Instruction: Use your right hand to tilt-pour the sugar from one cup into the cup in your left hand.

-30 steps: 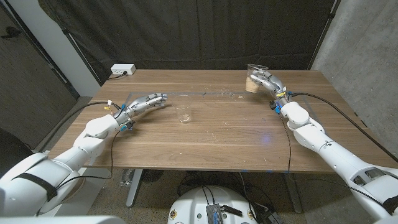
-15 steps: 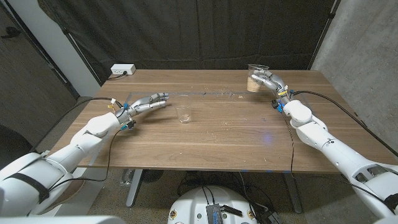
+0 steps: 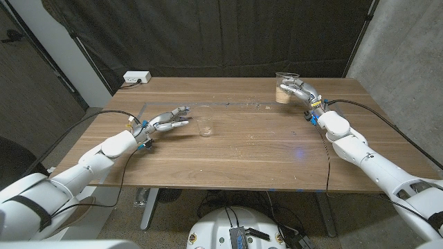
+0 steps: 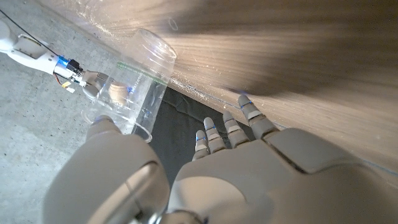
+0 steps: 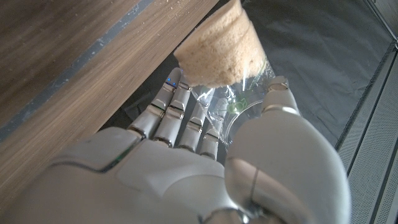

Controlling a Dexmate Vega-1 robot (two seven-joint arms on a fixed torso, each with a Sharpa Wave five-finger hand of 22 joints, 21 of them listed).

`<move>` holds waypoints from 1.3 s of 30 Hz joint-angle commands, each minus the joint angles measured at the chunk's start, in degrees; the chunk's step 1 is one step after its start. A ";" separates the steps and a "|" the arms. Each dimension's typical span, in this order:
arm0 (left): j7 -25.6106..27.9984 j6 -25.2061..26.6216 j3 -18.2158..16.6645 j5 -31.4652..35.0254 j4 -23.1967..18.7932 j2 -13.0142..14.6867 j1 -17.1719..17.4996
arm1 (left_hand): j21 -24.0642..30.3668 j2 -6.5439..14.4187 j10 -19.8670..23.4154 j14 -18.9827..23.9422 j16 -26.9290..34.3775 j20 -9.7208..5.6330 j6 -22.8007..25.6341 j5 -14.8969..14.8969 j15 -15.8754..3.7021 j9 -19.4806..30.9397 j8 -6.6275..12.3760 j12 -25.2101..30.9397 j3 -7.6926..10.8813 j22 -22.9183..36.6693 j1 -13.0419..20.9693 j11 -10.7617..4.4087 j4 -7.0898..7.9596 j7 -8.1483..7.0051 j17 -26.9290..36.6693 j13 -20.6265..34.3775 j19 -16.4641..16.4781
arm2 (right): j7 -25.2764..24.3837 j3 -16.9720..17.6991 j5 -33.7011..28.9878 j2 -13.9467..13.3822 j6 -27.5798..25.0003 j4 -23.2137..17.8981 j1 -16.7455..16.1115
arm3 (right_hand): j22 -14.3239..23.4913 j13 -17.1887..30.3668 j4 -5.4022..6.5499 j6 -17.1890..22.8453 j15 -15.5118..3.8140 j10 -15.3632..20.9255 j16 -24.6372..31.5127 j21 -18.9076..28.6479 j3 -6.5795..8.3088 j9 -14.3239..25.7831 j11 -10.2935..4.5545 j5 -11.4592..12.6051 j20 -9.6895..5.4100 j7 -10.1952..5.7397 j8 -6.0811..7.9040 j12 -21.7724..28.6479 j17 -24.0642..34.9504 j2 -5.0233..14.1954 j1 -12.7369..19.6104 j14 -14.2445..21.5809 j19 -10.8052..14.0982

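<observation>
A dark curtain (image 3: pixel 208 34) fills the upper part of the head view, with a grey concrete wall (image 3: pixel 405 62) at the upper right and a pale panel (image 3: pixel 86 59) at the upper left; no brand, label or writing can be read on anything. The wooden table (image 3: pixel 235 149) spans the middle of the frame, its grain running left to right, with a thin line of tape (image 3: pixel 208 104) marked along its far part and a white power strip (image 3: pixel 136 77) sitting at its upper-left corner. The right arm (image 3: pixel 374 166) comes in from the lower right and the left arm (image 3: pixel 76 169) from the lower left, each trailed by a black cable (image 3: pixel 387 128). At the upper right of the table the right hand (image 3: pixel 299 90) is wrapped round the sugar cup (image 3: pixel 284 86), a clear plastic cup standing upright with brownish sugar (image 5: pixel 217 46) in its lower part; the right wrist view shows the fingers (image 5: pixel 171 118) and thumb closed against its wall. Left of centre the left hand (image 3: pixel 168 119) has its fingers apart and reaching toward the empty cup (image 3: pixel 204 127), a small clear cup standing on the table just beside the fingertips and not touching them; the left wrist view shows it ahead of the thumb, ungripped
</observation>
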 commanded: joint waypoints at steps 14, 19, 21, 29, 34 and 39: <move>21.41 -6.87 4.16 16.75 -0.20 0.59 -0.11 | 0.00 -0.31 -0.20 -0.10 0.38 -0.75 -0.68 1.12 -4.18 0.46 0.03 0.68 -1.05 0.22 0.13 -0.82 0.36 -1.03 0.03 -0.29 -0.39 | -0.57 0.63 -1.09 -2.19 -0.90 -4.01 -1.83 | -0.04 0.49 0.05 0.50 -9.89 0.57 -0.51 0.53 0.32 0.20 -0.02 0.24 -5.43 0.01 0.71 0.05 0.55 0.70 0.03 0.78 -0.02; 19.36 -7.57 5.25 14.91 3.26 -1.23 -1.97 | 0.04 -0.24 -0.14 0.08 0.51 -0.72 -0.64 1.29 -4.13 0.52 0.14 0.81 -1.15 0.23 0.20 -0.73 0.35 -0.73 0.03 -0.36 -0.37 | -0.67 0.92 -0.99 -2.50 -0.93 -4.38 -2.15 | -0.08 0.63 0.04 0.59 -9.89 0.65 -0.62 0.59 0.31 0.15 -0.10 0.27 -5.42 0.07 0.75 0.08 0.64 0.67 0.05 0.89 -0.02; 18.99 -8.30 5.96 14.41 5.67 -2.36 -3.06 | 0.06 -0.21 -0.12 0.09 0.53 -0.66 -0.67 1.36 -4.05 0.54 0.16 0.86 -1.18 0.24 0.24 -0.73 0.34 -0.58 0.02 -0.39 -0.35 | -0.79 1.15 -0.75 -2.70 -1.27 -4.79 -2.46 | -0.10 0.62 0.05 0.78 -9.89 0.76 -0.67 0.62 0.31 0.11 -0.19 0.28 -5.43 -0.02 0.81 0.07 0.67 0.68 0.04 0.95 -0.03; 18.01 -9.67 9.03 12.18 12.58 -5.96 -6.59 | 0.15 -0.02 -0.34 0.04 0.59 -0.57 -0.54 1.69 -3.93 0.65 0.38 0.93 -1.28 0.26 0.56 -0.57 0.25 -0.11 0.00 -0.54 -0.23 | -0.17 1.39 -0.24 -3.00 -1.19 -4.71 -2.79 | -0.16 0.69 0.04 0.88 -9.89 0.81 -0.88 0.71 0.28 0.12 -0.06 0.32 -5.43 -0.07 0.92 -0.01 0.82 0.65 0.05 1.10 -0.05; 17.67 -9.76 10.44 11.04 13.37 -7.07 -7.51 | 0.15 0.10 -0.28 0.11 0.68 -0.51 -0.45 1.90 -3.84 0.73 0.54 1.05 -1.36 0.28 0.78 -0.57 0.18 0.04 -0.01 -0.65 -0.33 | 0.27 1.56 0.09 -3.03 -0.56 -3.98 -2.81 | -0.22 0.81 0.01 1.04 -9.89 0.92 -1.06 0.82 0.27 0.11 -0.09 0.38 -5.44 -0.03 1.03 -0.04 0.95 0.61 0.09 1.20 -0.01; 16.39 -9.86 11.37 9.37 14.01 -8.30 -8.13 | 0.22 0.21 -0.23 0.34 0.82 -0.49 0.09 2.09 -3.76 0.80 0.88 1.15 -1.45 0.30 0.96 -0.62 0.14 0.56 -0.02 -0.75 -0.26 | 0.65 1.86 0.51 -3.25 -0.08 -3.44 -2.96 | -0.26 0.78 0.03 1.20 -9.90 1.13 -1.20 0.87 0.27 0.03 -0.09 0.41 -5.43 -0.12 1.07 -0.07 1.03 0.62 0.09 1.24 -0.06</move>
